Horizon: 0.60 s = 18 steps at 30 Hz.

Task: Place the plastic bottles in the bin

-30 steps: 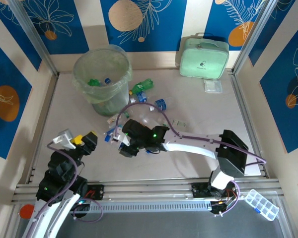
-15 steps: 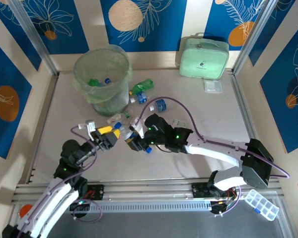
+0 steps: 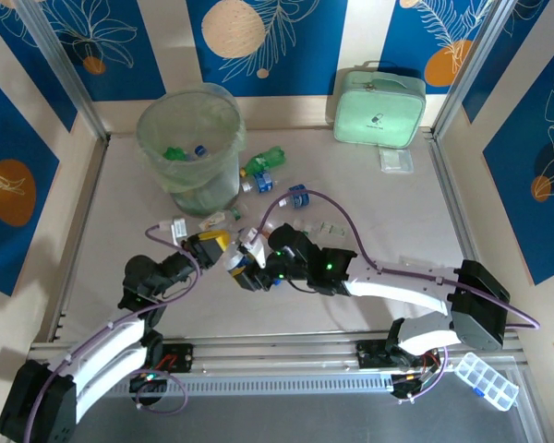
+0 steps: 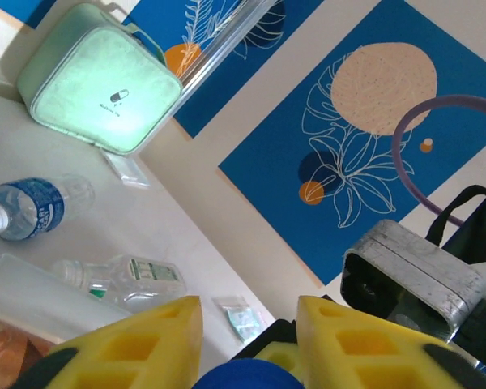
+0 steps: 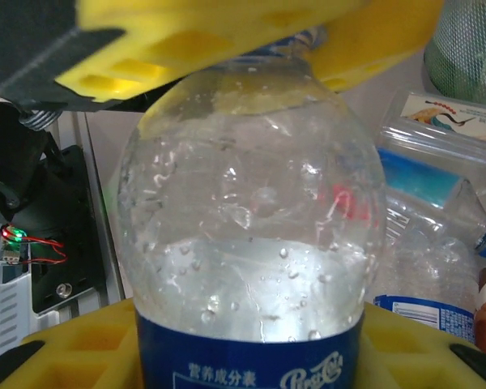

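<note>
At 5 o'clock of round green-lined bin (image 3: 234,138), right claw (image 3: 246,269) clamps clear blue-labelled plastic bottle (image 5: 251,243); left claw (image 4: 247,340) pinches blue cap (image 4: 243,377). Likely light, slick, crushable: favour stiff neck.

Clear blue-labelled bottle (image 5: 251,243), body in right tool (image 5: 251,352), cap (image 4: 243,378) in left tool (image 4: 249,340); other bottles (image 3: 263,162) beside green-lined bin (image 3: 201,187).

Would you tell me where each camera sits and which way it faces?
Top external: above, behind the bases, looking down on table, bin, left gripper and right gripper.
Left wrist: on the left gripper, facing the mint green case; its yellow fingers flank a blue cap.
Right wrist: on the right gripper, facing the Pepsi bottle; its yellow fingers below.
Shared: both wrist views show the left gripper's fingers atop that bottle.
</note>
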Each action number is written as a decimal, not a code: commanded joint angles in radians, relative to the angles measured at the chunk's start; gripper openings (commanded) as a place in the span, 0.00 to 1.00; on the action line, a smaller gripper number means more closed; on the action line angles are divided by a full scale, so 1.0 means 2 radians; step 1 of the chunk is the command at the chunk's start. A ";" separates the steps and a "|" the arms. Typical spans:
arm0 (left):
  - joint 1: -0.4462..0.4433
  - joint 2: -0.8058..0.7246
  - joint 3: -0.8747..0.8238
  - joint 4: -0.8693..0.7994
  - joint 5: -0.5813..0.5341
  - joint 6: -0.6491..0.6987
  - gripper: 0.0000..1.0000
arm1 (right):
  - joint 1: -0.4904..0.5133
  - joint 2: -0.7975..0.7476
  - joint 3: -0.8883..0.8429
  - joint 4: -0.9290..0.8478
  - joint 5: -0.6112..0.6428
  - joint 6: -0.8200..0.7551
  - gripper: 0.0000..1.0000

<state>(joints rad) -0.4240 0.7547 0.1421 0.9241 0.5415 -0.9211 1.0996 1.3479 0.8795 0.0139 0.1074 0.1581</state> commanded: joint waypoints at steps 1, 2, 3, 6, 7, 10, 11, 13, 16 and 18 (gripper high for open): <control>-0.011 -0.021 -0.004 0.021 0.008 0.018 0.21 | -0.004 -0.010 -0.006 0.025 0.013 0.014 0.27; -0.013 -0.023 -0.004 0.018 0.007 0.021 0.19 | -0.004 -0.010 -0.007 0.027 0.016 0.014 0.27; -0.015 -0.025 -0.004 0.017 0.006 0.021 0.18 | -0.004 -0.009 -0.008 0.030 0.019 0.015 0.27; -0.019 -0.023 -0.004 0.017 0.006 0.021 0.36 | -0.004 -0.008 -0.012 0.033 0.030 0.014 0.27; -0.020 -0.023 -0.004 0.015 0.005 0.020 0.47 | -0.004 -0.009 -0.012 0.034 0.033 0.014 0.27; -0.020 -0.029 -0.003 0.001 0.002 0.023 0.58 | -0.005 -0.017 -0.017 0.036 0.040 0.014 0.27; -0.020 -0.032 -0.002 -0.008 0.001 0.027 0.58 | -0.006 -0.019 -0.018 0.035 0.041 0.013 0.27; -0.020 -0.042 0.000 -0.022 -0.002 0.033 0.56 | -0.006 -0.021 -0.019 0.034 0.041 0.015 0.27; -0.021 -0.055 0.000 -0.039 -0.009 0.039 0.43 | -0.006 -0.019 -0.019 0.033 0.041 0.015 0.27; -0.022 -0.060 0.000 -0.050 -0.014 0.045 0.30 | -0.006 -0.018 -0.021 0.035 0.045 0.015 0.27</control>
<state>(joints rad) -0.4541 0.6632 0.1406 0.8345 0.4957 -0.8650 1.1000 1.3235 0.8520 0.0605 0.1303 0.1646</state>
